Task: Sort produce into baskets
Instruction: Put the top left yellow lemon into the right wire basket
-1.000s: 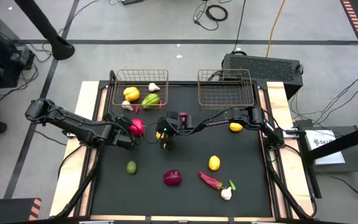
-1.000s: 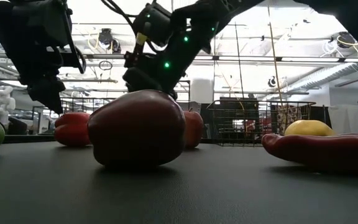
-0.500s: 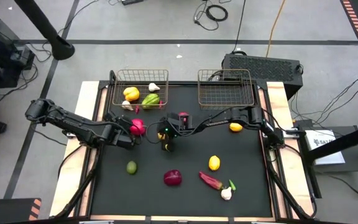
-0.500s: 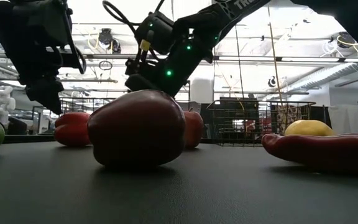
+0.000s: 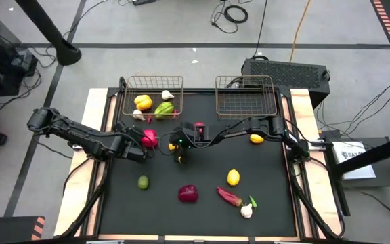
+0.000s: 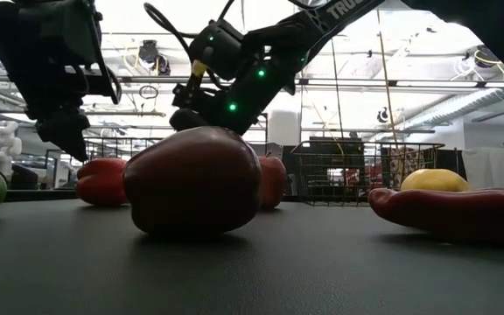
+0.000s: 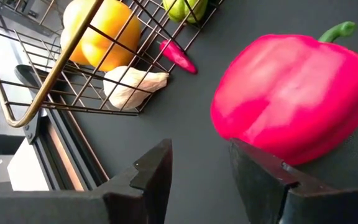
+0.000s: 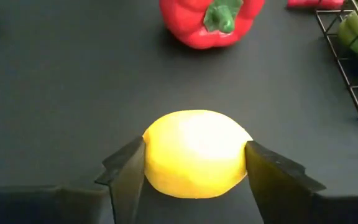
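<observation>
My right gripper (image 5: 176, 148) is at the mat's middle, shut on a yellow lemon (image 8: 194, 149). My left gripper (image 5: 141, 145) is open, low beside a pink-red pepper (image 7: 291, 99), which lies on the mat just ahead of its fingers; I cannot tell whether a finger touches it. The far-left basket (image 5: 128, 102) holds a yellow pepper (image 5: 143, 102), a green pepper (image 5: 164, 108) and garlic (image 5: 168, 95). The far-right basket (image 5: 246, 95) stands at the mat's far edge. In the low view a purple onion (image 6: 192, 181) hides the held lemon. My right gripper pinches the lemon between its two fingers, one on each side of it (image 8: 153, 155). The fingers slant down from the table's right side. I cannot tell whether the lemon is clear of the mat.
Loose on the mat are a lemon (image 5: 256, 138), another lemon (image 5: 233, 177), a lime (image 5: 143, 181), the onion (image 5: 188, 194), a red chilli (image 5: 229, 196), garlic (image 5: 246, 211) and a red fruit (image 5: 199, 127) under my right arm.
My right arm's wrist has tipped toward level in the low view, and its gripper has shifted slightly toward the table's left, still shut on the lemon.
</observation>
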{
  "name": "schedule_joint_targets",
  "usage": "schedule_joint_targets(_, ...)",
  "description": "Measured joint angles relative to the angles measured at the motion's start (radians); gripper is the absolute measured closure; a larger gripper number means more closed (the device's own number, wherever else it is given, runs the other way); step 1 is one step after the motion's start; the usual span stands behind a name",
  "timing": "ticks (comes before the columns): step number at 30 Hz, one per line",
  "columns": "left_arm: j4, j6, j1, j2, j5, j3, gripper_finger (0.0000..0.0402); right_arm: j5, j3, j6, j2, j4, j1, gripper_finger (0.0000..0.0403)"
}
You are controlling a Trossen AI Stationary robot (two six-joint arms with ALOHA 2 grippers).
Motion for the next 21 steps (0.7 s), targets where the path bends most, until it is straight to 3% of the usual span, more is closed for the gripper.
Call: schedule_joint_targets(21, 0.000, 0.000, 0.000, 0.000, 0.000, 0.000, 0.0235, -0.024, -0.004, -0.056, -0.173, -0.160, 0.037, 0.0161)
